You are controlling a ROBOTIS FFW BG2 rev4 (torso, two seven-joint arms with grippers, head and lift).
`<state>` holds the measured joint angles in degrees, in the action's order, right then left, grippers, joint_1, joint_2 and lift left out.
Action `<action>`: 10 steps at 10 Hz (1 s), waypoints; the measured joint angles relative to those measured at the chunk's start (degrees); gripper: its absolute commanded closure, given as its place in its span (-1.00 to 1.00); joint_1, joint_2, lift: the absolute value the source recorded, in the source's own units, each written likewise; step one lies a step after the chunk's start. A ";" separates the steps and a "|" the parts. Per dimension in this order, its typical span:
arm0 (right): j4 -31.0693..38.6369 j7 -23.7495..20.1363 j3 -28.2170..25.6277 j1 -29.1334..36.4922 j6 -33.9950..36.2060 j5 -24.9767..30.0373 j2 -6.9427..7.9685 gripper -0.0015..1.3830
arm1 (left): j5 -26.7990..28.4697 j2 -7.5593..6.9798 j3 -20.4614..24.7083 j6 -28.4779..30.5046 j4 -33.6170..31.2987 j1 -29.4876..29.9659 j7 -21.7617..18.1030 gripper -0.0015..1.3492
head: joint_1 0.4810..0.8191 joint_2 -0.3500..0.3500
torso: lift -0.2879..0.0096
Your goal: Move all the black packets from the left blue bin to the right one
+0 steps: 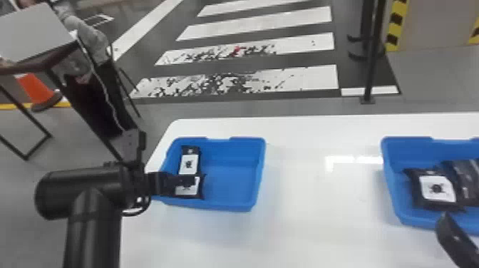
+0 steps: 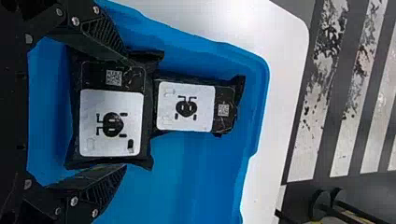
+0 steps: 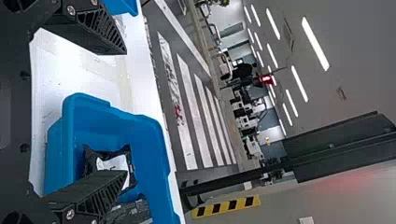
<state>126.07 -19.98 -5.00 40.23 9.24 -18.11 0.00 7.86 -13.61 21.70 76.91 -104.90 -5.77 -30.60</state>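
My left gripper (image 1: 192, 181) is over the left blue bin (image 1: 231, 171), above the nearer of two black packets (image 1: 192, 192); the farther packet (image 1: 189, 163) lies just behind it. In the left wrist view, the left gripper (image 2: 125, 112) is open, its fingers on either side of the nearer packet (image 2: 111, 123), beside the other packet (image 2: 186, 107). My right gripper (image 1: 445, 218) is by the near side of the right blue bin (image 1: 395, 192), which holds a labelled black packet (image 1: 436, 189) and darker packets (image 1: 467, 180). The right wrist view shows the right gripper (image 3: 126, 112) open with nothing held.
A white table (image 1: 313, 214) carries both bins, with a wide gap between them. Beyond its far edge are striped floor and a black post (image 1: 372, 64). A grey-topped table (image 1: 34, 32) and an orange cone (image 1: 34, 87) stand at the far left.
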 measured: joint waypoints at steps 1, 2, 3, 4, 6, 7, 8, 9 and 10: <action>0.00 -0.05 0.07 0.01 0.12 -0.10 0.00 -0.83 | 0.61 -0.01 -0.60 0.12 2.72 -1.40 0.41 -0.54 | 0.27 0.93 | -0.01; 0.00 -0.06 0.13 0.01 0.17 -0.22 0.00 -0.83 | 0.88 -0.03 -1.22 0.28 5.39 -2.72 0.59 -0.46 | 0.27 0.93 | -0.01; 0.00 -0.06 0.18 0.00 0.17 -0.40 0.00 -0.83 | 0.93 -0.08 -1.75 1.00 7.81 -3.88 0.85 0.09 | 0.27 0.92 | -0.01; -0.07 -0.06 0.20 0.00 0.18 -0.59 0.00 -0.83 | 0.66 -0.34 -2.41 1.46 10.08 -4.79 0.85 0.76 | 0.27 0.91 | -0.01; -0.10 -0.05 0.20 0.21 0.29 -1.17 0.00 -0.82 | -0.28 -0.74 -3.54 -0.61 11.14 -4.52 0.22 0.78 | 0.27 0.88 | -0.01; -0.05 -0.05 0.20 0.26 0.30 -1.28 0.00 -0.82 | -0.32 -0.94 -3.80 -1.02 10.72 -4.40 -0.97 0.78 | 0.27 0.86 | -0.01; -0.01 -0.05 0.20 0.27 0.31 -1.33 0.00 -0.82 | -0.43 -1.09 -3.95 -0.94 8.65 -3.75 -2.35 0.78 | 0.27 0.85 | -0.01; 0.00 -0.05 0.20 0.27 0.32 -1.40 0.00 -0.82 | -1.20 -1.12 -3.94 -0.33 4.69 -2.21 -3.13 0.78 | 0.27 0.82 | -0.01; 0.00 -0.05 0.20 0.27 0.33 -1.42 0.00 -0.82 | -3.32 -1.14 -3.86 0.05 0.22 -0.14 -3.34 0.78 | 0.27 0.78 | -0.01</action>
<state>126.07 -20.04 -4.80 40.49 9.57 -19.53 0.00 4.54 -14.75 17.85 76.96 -104.67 -5.91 -33.93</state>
